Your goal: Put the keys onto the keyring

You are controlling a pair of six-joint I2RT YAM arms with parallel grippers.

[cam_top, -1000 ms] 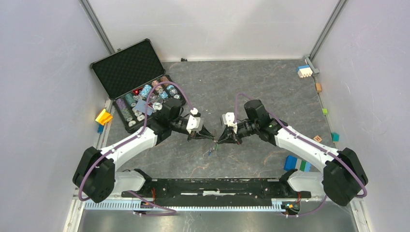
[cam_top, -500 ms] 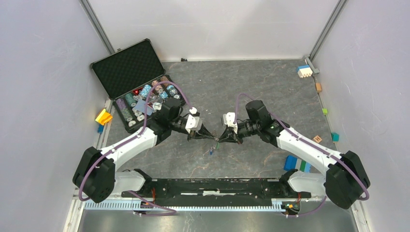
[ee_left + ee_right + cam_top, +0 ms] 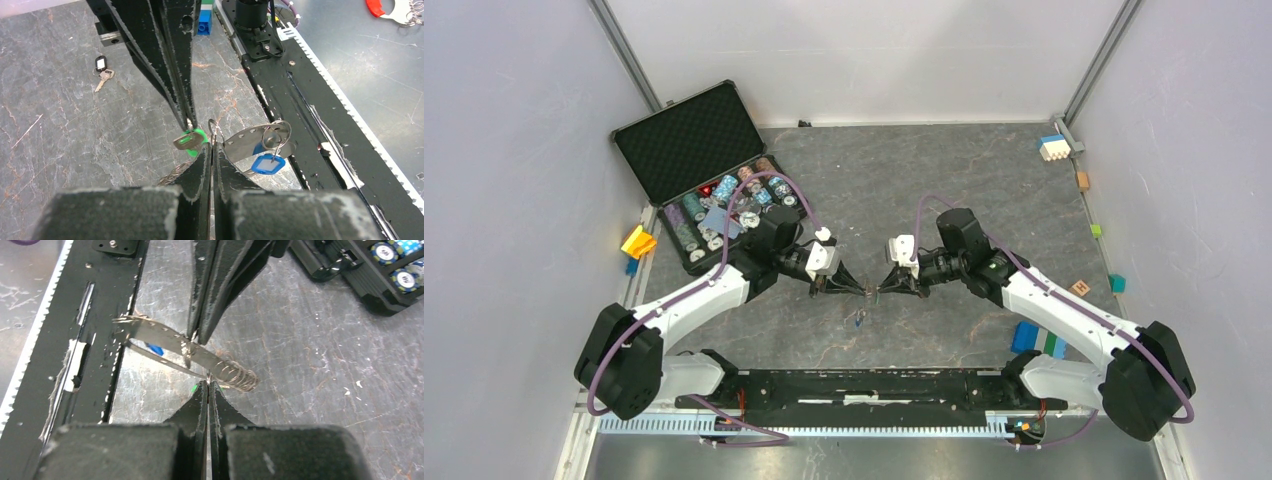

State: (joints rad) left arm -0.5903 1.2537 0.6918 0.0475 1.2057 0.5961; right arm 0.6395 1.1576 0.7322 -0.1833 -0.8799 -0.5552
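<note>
My two grippers meet tip to tip above the middle of the table. The left gripper (image 3: 862, 290) (image 3: 211, 146) is shut on the keyring (image 3: 247, 140) (image 3: 160, 335), a thin metal band with a coiled stretch (image 3: 235, 376). A key with a blue tag (image 3: 268, 164) (image 3: 861, 318) hangs from it by a small wire loop. The right gripper (image 3: 882, 290) (image 3: 207, 383) is shut on the key with the green tag (image 3: 187, 142), held right against the keyring at the left fingertips. A key with a black tag (image 3: 101, 63) lies loose on the table.
An open black case of poker chips (image 3: 709, 190) stands at the back left. Toy blocks lie along the edges: yellow (image 3: 638, 241) on the left, white and blue (image 3: 1053, 147) at the back right, blue and green (image 3: 1038, 338) by the right arm. A black rail (image 3: 864, 385) runs along the near edge.
Both grippers have stayed shut and tip to tip. The right arm has shifted slightly to the right, and the hanging blue key has sunk a little.
</note>
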